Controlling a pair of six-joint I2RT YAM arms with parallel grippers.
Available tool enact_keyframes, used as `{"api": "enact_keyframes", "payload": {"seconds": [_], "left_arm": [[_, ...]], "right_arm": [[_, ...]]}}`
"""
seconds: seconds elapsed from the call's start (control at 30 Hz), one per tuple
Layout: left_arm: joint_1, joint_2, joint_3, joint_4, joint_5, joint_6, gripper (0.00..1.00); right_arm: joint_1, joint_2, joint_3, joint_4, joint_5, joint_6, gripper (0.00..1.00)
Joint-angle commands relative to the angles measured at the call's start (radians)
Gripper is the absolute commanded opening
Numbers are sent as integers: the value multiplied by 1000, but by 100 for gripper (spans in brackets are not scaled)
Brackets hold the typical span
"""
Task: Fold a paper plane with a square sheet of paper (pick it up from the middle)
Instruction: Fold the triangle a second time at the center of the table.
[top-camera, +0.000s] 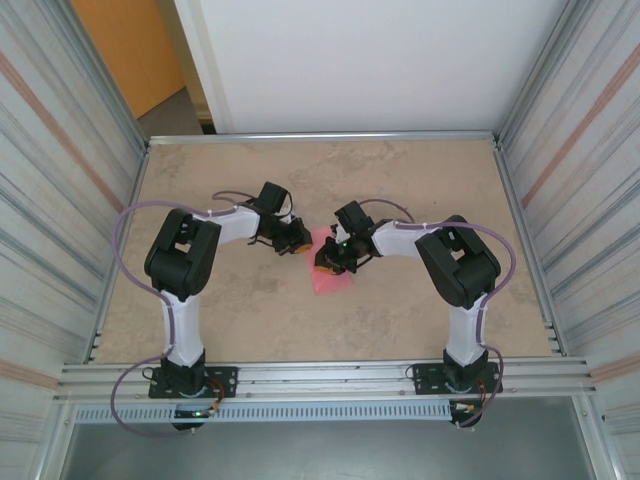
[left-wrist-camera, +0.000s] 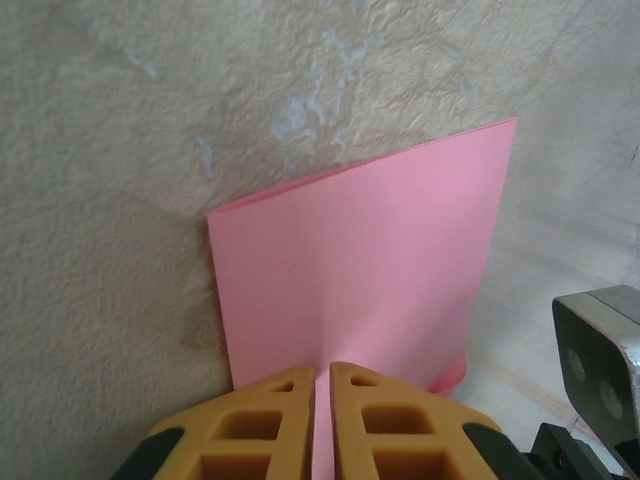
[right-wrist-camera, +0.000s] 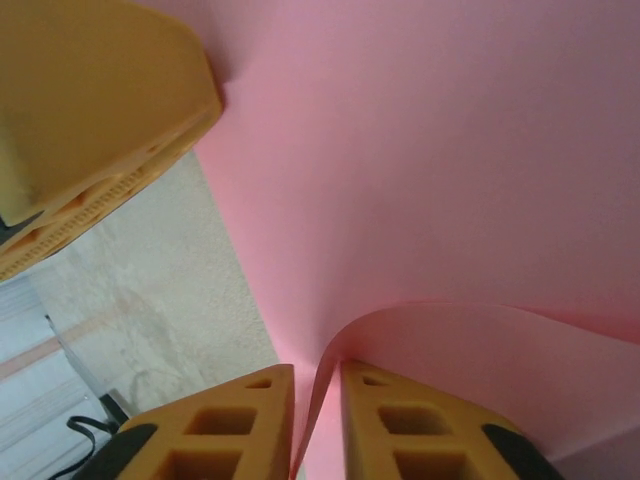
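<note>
A thin pink-red sheet of paper (top-camera: 337, 283), folded over on itself, sits mid-table on the mottled beige tabletop (top-camera: 420, 190), between the two arms. The left gripper (top-camera: 297, 240) is open around its near edge: the left wrist view shows the yellow fingers (left-wrist-camera: 270, 420) slightly apart with a sliver of pink between them, and the sheet (left-wrist-camera: 360, 260) spreading away, one crease running up its middle. A grey housing (left-wrist-camera: 600, 350) shows at that view's right edge. From the right wrist, the paper (right-wrist-camera: 450, 180) curls between the right gripper's (right-wrist-camera: 317, 380) fingers; whether they pinch it cannot be told. The left gripper's yellow finger (right-wrist-camera: 100, 100) touches the sheet there.
</note>
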Motion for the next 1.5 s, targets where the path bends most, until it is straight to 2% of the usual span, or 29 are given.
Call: {"api": "enact_keyframes", "payload": {"seconds": [0.0,0.27,0.37,0.47,0.67,0.93,1.0,1.17,1.47], "left_arm": [[19,-84,26,-44,-9,-5,15],[89,-198,-62,-29,-40,-18,20],[93,-232,-96,-17,-36,-18,20],[93,-266,-134,7,-27,-30,21],[67,-306,-192,31,-9,-38,16],[-29,-280,-228,60,6,-52,6],[-52,-262,-226,63,3,-52,3],[-88,-218,-214,66,0,-52,0],[-102,-153,-187,37,-22,-40,0]], "right_arm": [[6,38,4,-70,44,13,26],[8,40,12,-73,41,2,39],[8,37,10,-77,50,-4,45],[9,36,8,-86,57,-11,47],[11,45,4,-103,68,-15,37],[12,63,10,-144,86,-28,13],[13,72,16,-154,88,-30,9],[12,78,20,-163,95,-30,4],[7,72,15,-154,90,-31,3]]}}
